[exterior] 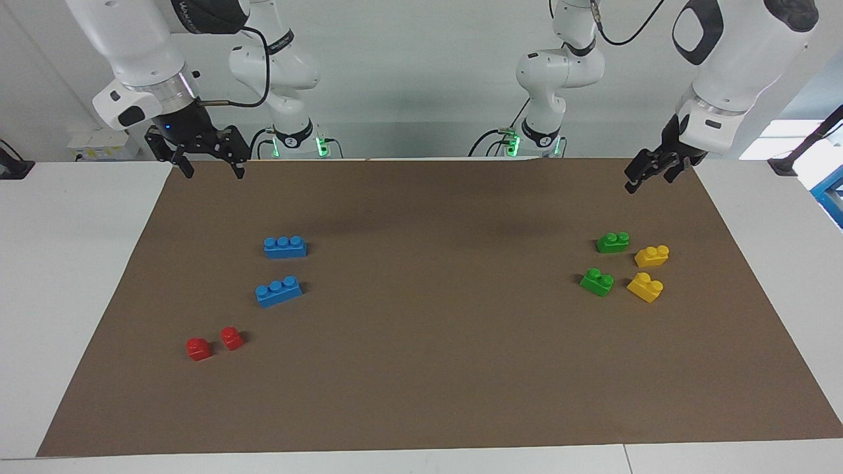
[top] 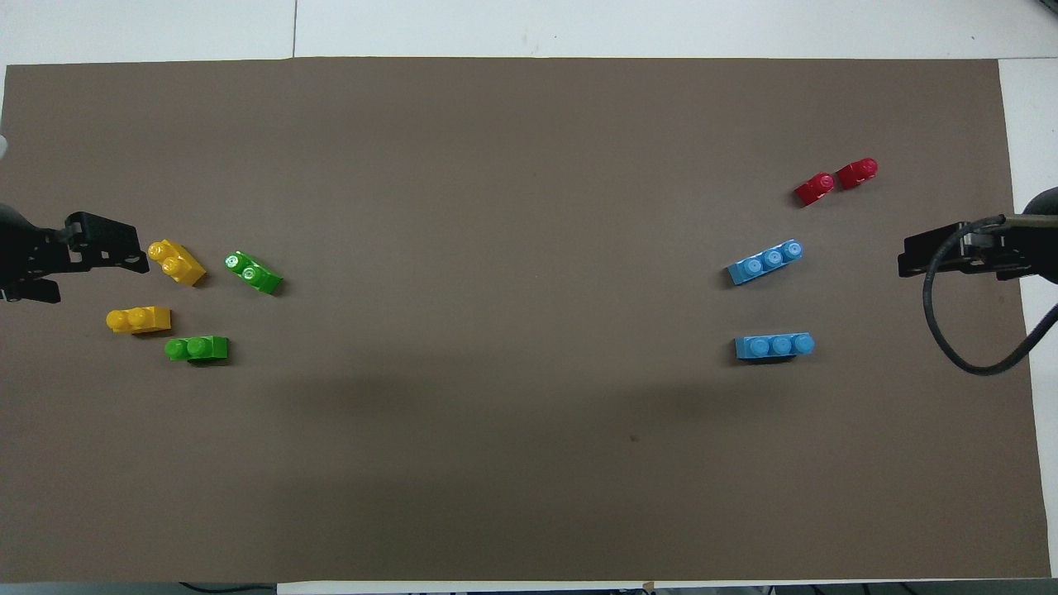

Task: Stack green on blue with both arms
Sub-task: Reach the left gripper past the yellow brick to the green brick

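Two green bricks [exterior: 612, 242] [exterior: 597, 282] lie on the brown mat toward the left arm's end, also in the overhead view [top: 197, 349] [top: 254, 273]. Two blue bricks [exterior: 284, 247] [exterior: 279, 291] lie toward the right arm's end, again in the overhead view [top: 774, 345] [top: 766, 262]. My left gripper [exterior: 649, 174] [top: 103, 252] hangs open and empty over the mat's edge at its own end, near the yellow bricks and touching nothing. My right gripper [exterior: 211, 170] [top: 913, 261] waits open and empty over the middle of the mat's edge at its own end.
Two yellow bricks [exterior: 652, 255] [exterior: 645, 287] lie right beside the green ones, closer to the mat's end. Two small red bricks [exterior: 198, 349] [exterior: 232, 338] sit farther from the robots than the blue ones. The brown mat [exterior: 435, 368] covers the white table.
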